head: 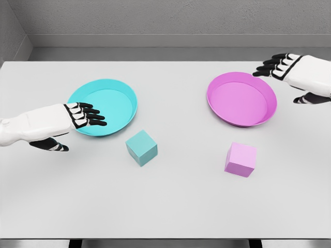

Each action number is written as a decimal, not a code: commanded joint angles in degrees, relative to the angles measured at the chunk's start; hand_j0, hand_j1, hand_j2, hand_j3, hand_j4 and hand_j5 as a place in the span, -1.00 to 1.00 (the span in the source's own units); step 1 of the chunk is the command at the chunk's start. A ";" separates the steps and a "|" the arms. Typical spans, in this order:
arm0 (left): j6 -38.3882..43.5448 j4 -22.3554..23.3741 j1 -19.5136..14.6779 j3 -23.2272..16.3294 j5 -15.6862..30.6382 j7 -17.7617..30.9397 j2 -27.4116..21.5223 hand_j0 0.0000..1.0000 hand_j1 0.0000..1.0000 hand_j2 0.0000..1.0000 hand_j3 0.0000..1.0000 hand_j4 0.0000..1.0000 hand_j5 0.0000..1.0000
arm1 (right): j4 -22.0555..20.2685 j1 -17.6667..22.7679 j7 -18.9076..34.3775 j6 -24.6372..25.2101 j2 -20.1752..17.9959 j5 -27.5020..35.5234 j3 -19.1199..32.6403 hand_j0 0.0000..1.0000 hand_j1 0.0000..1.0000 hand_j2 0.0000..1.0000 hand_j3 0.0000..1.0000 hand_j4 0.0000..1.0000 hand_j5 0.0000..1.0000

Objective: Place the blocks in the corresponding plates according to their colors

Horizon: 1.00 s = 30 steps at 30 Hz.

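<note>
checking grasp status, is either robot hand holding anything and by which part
Nothing is held. The left robot hand and right robot hand are open; both blocks lie on the table.

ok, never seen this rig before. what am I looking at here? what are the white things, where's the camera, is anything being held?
It is a simulator render, seen from a camera on a humanoid robot's head looking down at a white table. The white things are its two arms, each ending in a five-finger robot hand. The left robot hand hovers by the near rim of the cyan plate; the right robot hand sits beside the pink plate. Both hands are open and hold nothing. A cyan block and a pink block lie on the table in front of their matching plates, not yet placed in them.
</note>
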State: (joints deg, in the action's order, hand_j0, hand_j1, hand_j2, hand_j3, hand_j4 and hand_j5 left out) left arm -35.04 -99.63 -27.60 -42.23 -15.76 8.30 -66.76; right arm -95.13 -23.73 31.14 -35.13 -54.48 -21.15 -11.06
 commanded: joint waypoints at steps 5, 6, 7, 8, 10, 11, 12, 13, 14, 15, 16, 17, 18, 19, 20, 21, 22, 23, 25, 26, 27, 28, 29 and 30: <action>0.04 -0.21 0.09 -0.40 0.38 2.59 3.57 1.00 1.00 1.00 1.00 1.00 1.00 | -0.49 -0.44 1.38 0.13 -0.01 0.24 -0.01 1.00 1.00 1.00 1.00 1.00 1.00; 0.04 -0.30 -0.61 -1.01 0.38 5.67 7.34 1.00 1.00 1.00 1.00 1.00 1.00 | -0.40 -0.70 1.38 0.13 0.25 0.15 0.08 1.00 1.00 1.00 1.00 1.00 1.00; 0.04 -0.30 -1.84 -1.28 0.47 8.83 10.68 1.00 1.00 1.00 1.00 1.00 1.00 | -0.49 -0.18 2.16 0.13 0.52 0.06 0.08 1.00 1.00 1.00 1.00 1.00 1.00; 0.04 -0.30 -3.25 -2.50 0.55 10.50 13.93 1.00 1.00 1.00 1.00 1.00 1.00 | -0.58 2.01 3.86 0.13 0.61 0.06 0.08 1.00 1.00 1.00 1.00 1.00 1.00; 0.04 -0.04 -4.39 -3.21 1.08 10.07 16.92 1.00 1.00 1.00 1.00 1.00 1.00 | -1.10 5.62 3.86 0.13 -0.01 0.06 -0.19 1.00 1.00 1.00 1.00 1.00 1.00; 0.04 -0.04 -4.66 -3.30 1.26 10.07 18.16 1.00 1.00 1.00 1.00 1.00 1.00 | -2.07 6.33 3.86 0.13 -0.18 0.06 -0.19 1.00 1.00 1.00 1.00 1.00 1.00; 0.04 -0.04 -4.66 -3.30 1.52 10.42 18.25 1.00 1.00 1.00 1.00 1.00 1.00 | -2.86 6.33 3.86 0.13 -0.18 0.06 -0.36 1.00 1.00 1.00 1.00 1.00 1.00; 0.04 -0.04 -4.75 -3.74 1.52 11.03 18.25 1.00 1.00 1.00 1.00 1.00 1.00 | -3.83 6.33 3.86 0.13 -0.10 0.06 -0.45 1.00 1.00 1.00 1.00 1.00 1.00; 0.04 -0.04 -4.83 -3.91 1.52 12.87 18.34 1.00 1.00 1.00 1.00 1.00 1.00 | -5.15 6.33 3.86 0.13 -0.18 0.06 -0.71 1.00 1.00 1.00 1.00 1.00 1.00; 0.04 -0.12 -5.01 -3.91 1.52 15.77 19.21 1.00 1.00 1.00 1.00 1.00 1.00 | -5.32 6.24 3.86 0.13 -0.18 0.06 -2.21 1.00 1.00 1.00 1.00 1.00 1.00; 0.04 -0.21 -5.97 -4.00 1.43 17.27 20.88 1.00 1.00 1.00 1.00 1.00 1.00 | -5.41 6.15 3.86 0.13 -0.36 -0.03 -3.88 1.00 1.00 1.00 1.00 1.00 1.00; 0.04 -0.21 -6.33 -4.00 1.34 17.36 21.24 1.00 1.00 1.00 1.00 1.00 1.00 | -5.59 6.06 3.86 0.13 -2.29 -0.03 -6.51 1.00 1.00 1.00 1.00 1.00 1.00; 0.04 -0.21 -6.42 -4.09 1.34 17.36 21.41 1.00 1.00 1.00 1.00 1.00 1.00 | -5.59 5.98 3.86 0.13 -2.47 -0.03 -7.74 1.00 1.00 1.00 1.00 1.00 1.00; 0.04 -0.21 -6.42 -4.53 1.34 17.45 21.41 1.00 1.00 1.00 1.00 1.00 1.00 | -5.59 5.71 3.86 0.13 -2.56 -0.03 -8.89 1.00 1.00 1.00 1.00 1.00 1.00; 0.04 -0.21 -6.50 -4.97 1.17 17.62 21.41 1.00 1.00 1.00 1.00 1.00 1.00 | -5.59 5.54 3.86 0.13 -2.47 -0.03 -9.85 1.00 1.00 1.00 1.00 1.00 1.00; 0.04 -0.21 -7.38 -5.23 0.99 19.64 21.85 1.00 1.00 1.00 1.00 1.00 1.00 | -5.59 5.54 3.86 0.13 -2.47 -0.03 -10.65 1.00 1.00 1.00 1.00 1.00 1.00; 1.02 -0.21 -7.73 -5.23 0.99 20.61 22.56 1.00 1.00 1.00 1.00 1.00 1.00 | -5.68 5.45 3.86 0.13 -2.38 -0.03 -11.00 1.00 1.00 1.00 1.00 1.00 1.00; 1.82 -0.12 -7.82 -5.23 0.99 20.61 22.64 1.00 1.00 1.00 1.00 1.00 1.00 | -5.68 5.45 3.86 0.13 -2.29 -0.03 -11.09 1.00 1.00 1.00 1.00 1.00 1.00; 4.19 0.05 -8.00 -5.23 0.82 20.61 23.43 1.00 1.00 1.00 1.00 1.00 1.00 | -5.68 5.36 3.86 0.13 -2.12 -0.03 -11.70 1.00 1.00 1.00 1.00 1.00 1.00; 5.69 0.05 -8.17 -5.23 0.38 20.61 23.61 1.00 1.00 1.00 1.00 1.00 1.00 | -5.68 4.92 3.86 0.13 -2.12 -0.03 -12.84 1.00 1.00 1.00 1.00 1.00 1.00; 7.01 0.05 -8.35 -5.23 0.03 20.70 23.70 1.00 1.00 1.00 1.00 1.00 1.00 | -5.68 4.75 3.86 0.13 -2.12 -0.03 -13.90 1.00 1.00 1.00 1.00 1.00 1.00; 7.97 0.05 -8.53 -5.23 0.03 20.70 23.79 1.00 1.00 1.00 1.00 1.00 1.00 | -5.68 4.48 3.86 0.13 -2.12 -0.03 -14.43 1.00 1.00 1.00 1.00 1.00 1.00; 8.24 0.05 -8.53 -5.32 0.03 20.70 23.79 1.00 1.00 1.00 1.00 1.00 1.00 | -5.68 4.13 3.86 0.13 -2.12 -0.03 -14.69 1.00 1.00 1.00 1.00 1.00 1.00; 8.50 0.23 -8.53 -5.32 -0.06 20.70 23.79 1.00 1.00 1.00 1.00 1.00 1.00 | -5.68 4.04 3.86 0.13 -1.85 -0.03 -14.78 1.00 1.00 1.00 1.00 1.00 1.00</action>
State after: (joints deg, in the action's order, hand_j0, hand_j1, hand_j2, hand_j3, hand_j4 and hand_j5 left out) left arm -28.06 -99.53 -36.12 -47.53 -15.95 28.87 -43.18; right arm -100.78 -19.69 35.02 -35.15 -56.44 -21.48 -24.96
